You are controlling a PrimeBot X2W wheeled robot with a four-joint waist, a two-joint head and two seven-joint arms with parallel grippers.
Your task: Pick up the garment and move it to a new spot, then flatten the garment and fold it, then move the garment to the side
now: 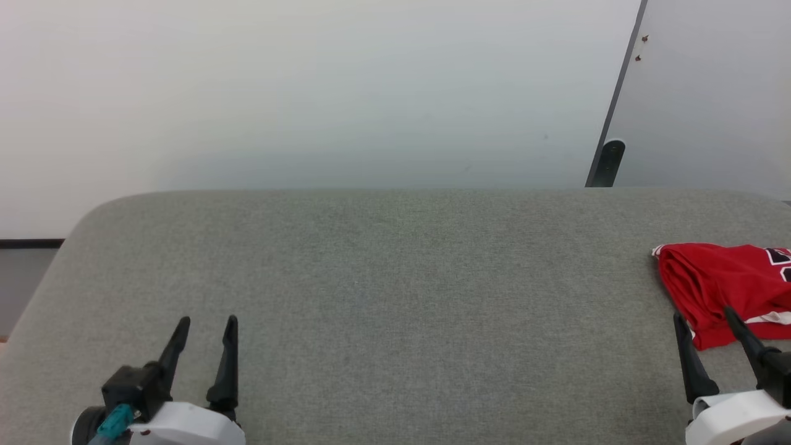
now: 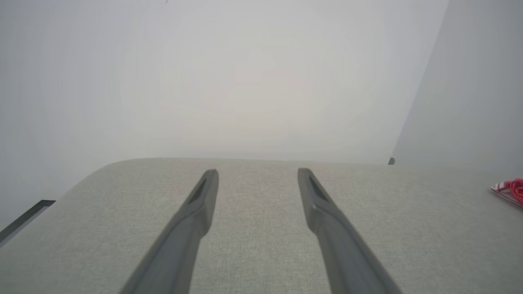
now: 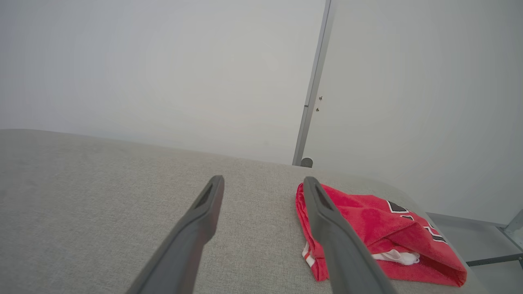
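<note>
The garment, a red jersey with white trim and black lettering, lies bunched at the right edge of the grey padded surface. From the right wrist, the garment sits just past my right fingers, with a white sleeve showing in its folds. My right gripper stands open at the lower right, just short of the cloth, nothing between its fingers. Far to the left, near the front edge, my left gripper is open and empty. A sliver of the garment shows at the right edge of the left wrist view.
A pale wall rises behind the surface. A dark vertical post with a rounded foot stands at the back right, beside a grey panel. The grey surface stretches wide between the two grippers.
</note>
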